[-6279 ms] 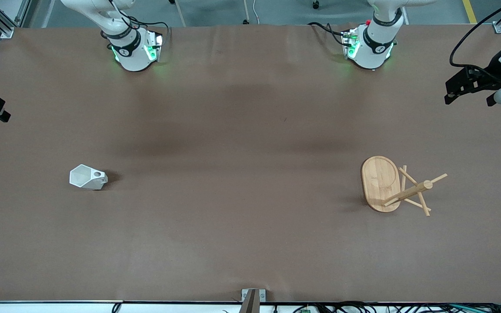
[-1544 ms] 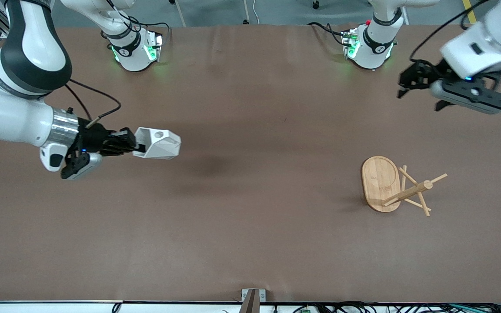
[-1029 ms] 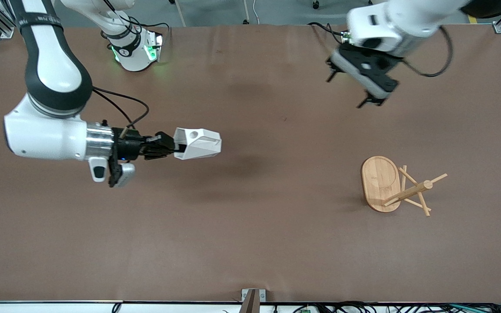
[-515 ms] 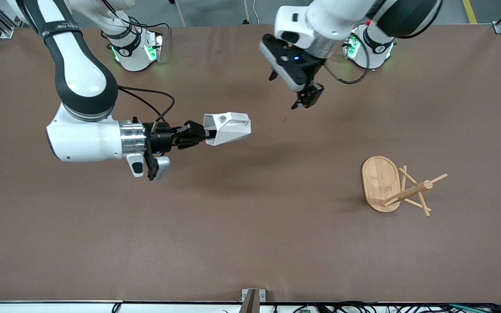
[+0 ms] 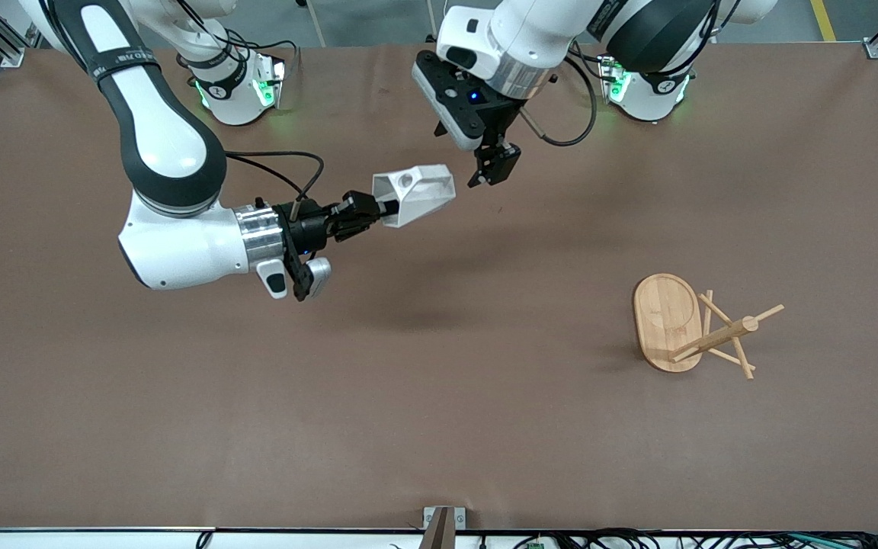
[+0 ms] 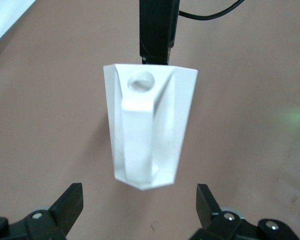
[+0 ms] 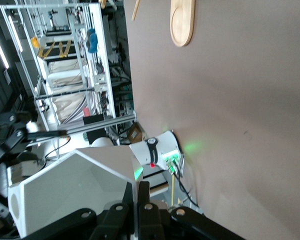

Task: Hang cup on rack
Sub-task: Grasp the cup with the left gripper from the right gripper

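The white faceted cup hangs on its side in the air over the middle of the table. My right gripper is shut on its rim wall, one finger inside the cup. My left gripper is open, over the table just past the cup's base. In the left wrist view the cup shows its handle and round hole, its base just short of the gap between the wide-spread fingertips. The wooden rack rests on the table toward the left arm's end, its oval base also in the right wrist view.
The brown table carries only the rack. Both arm bases stand along its edge farthest from the front camera. A small metal bracket sits at the edge nearest that camera.
The right arm has carried the cup toward the table's middle and lifted it. The left arm has swung in from its end, its open gripper now close to the cup's base.
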Controlling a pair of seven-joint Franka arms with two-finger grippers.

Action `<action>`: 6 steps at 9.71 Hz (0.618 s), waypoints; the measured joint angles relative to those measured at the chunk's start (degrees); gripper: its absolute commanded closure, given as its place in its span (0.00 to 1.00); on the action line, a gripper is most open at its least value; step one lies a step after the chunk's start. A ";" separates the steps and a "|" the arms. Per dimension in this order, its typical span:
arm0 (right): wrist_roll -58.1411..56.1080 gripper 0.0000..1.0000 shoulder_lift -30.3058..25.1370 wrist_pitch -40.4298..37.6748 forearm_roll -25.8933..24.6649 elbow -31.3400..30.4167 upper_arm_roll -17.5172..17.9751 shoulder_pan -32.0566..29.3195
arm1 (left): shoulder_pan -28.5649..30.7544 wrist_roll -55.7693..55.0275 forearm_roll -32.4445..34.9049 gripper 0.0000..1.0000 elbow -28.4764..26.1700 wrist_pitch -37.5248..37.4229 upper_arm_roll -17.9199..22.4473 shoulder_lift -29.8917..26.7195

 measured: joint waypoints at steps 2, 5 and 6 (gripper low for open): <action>0.00 1.00 0.00 -0.87 0.34 0.00 0.12 -0.01 | -0.59 0.12 0.00 0.00 -0.01 2.33 0.00 1.60; -0.02 0.99 0.06 -0.54 3.79 -0.03 0.74 0.01 | -1.51 0.12 0.00 0.07 0.03 3.31 -0.01 2.25; -0.06 0.99 0.10 -0.54 4.16 -0.08 0.73 -0.01 | -1.50 0.12 0.01 0.30 0.10 3.32 0.00 2.25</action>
